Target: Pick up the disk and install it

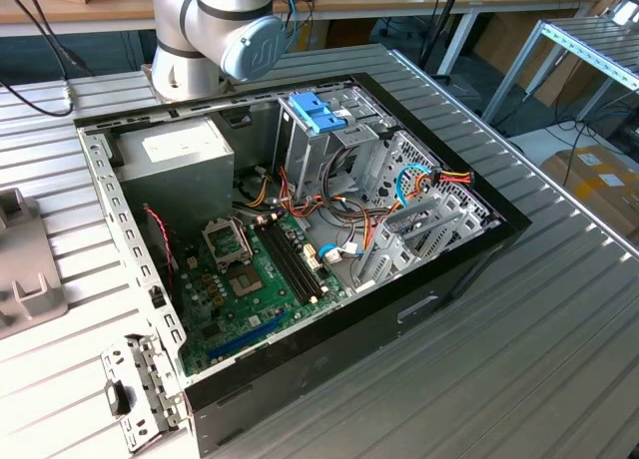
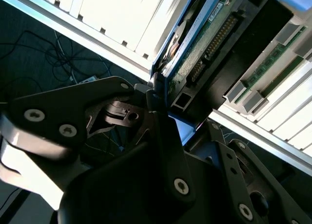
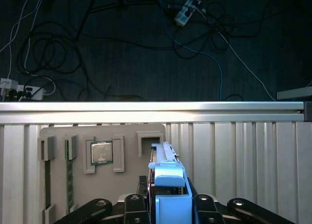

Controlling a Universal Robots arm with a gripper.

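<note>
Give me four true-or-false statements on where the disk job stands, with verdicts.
1. The computer case lies open, its motherboard exposed. True.
2. The gripper is shut on the disk. True.
3. The disk is seated inside the case. False: the gripper holds it near the grey tray that carries a processor chip.
4. The tab piece atop the drive cage is red. False: it is blue.
</note>
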